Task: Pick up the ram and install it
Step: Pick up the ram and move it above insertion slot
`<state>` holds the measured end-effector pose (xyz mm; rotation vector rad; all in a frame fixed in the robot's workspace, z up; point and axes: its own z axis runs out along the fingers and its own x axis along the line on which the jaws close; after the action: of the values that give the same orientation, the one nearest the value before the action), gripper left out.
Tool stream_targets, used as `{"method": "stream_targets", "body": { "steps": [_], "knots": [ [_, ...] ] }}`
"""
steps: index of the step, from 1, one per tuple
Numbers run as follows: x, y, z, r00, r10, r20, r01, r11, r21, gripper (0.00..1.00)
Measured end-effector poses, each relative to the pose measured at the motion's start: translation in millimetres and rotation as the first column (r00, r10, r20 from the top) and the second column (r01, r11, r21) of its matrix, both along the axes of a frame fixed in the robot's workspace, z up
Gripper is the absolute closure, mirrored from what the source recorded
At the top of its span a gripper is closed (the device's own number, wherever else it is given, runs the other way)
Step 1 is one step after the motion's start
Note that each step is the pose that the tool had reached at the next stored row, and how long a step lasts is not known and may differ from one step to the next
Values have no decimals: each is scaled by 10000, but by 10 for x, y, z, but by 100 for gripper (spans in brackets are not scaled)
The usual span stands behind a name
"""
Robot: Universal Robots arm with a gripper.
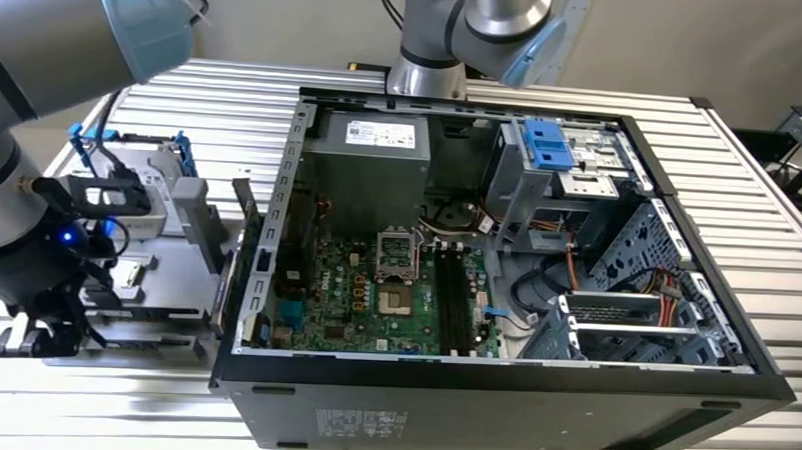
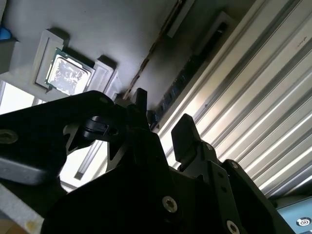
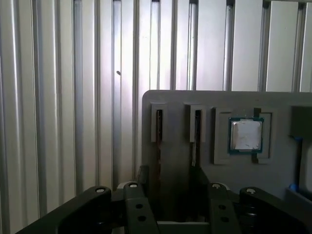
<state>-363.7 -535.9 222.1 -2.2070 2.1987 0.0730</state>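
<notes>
At the lower left of the exterior view, beside the open computer case, the gripper hangs over a grey tray — fingers spread apart, holding nothing. The ram stands on edge in a tray slot near a processor.

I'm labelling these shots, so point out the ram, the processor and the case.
ram (image 2: 183, 80): second wrist view, mid-length of the stick's exposed edge.
processor (image 3: 246, 135): first wrist view, centre of its metal lid.
case (image 1: 501, 414): exterior view, its black near wall.
</notes>
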Motion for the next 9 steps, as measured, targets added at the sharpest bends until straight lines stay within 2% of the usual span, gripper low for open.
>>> {"method": "stream_targets", "body": {
  "steps": [3, 9],
  "knots": [
    [0, -22, -46, 10000, -17, 1, 17, 10000, 1, 0],
    [0, -27, -139, 10000, -53, -1, 53, 10000, -1, 0]
  ]
}}
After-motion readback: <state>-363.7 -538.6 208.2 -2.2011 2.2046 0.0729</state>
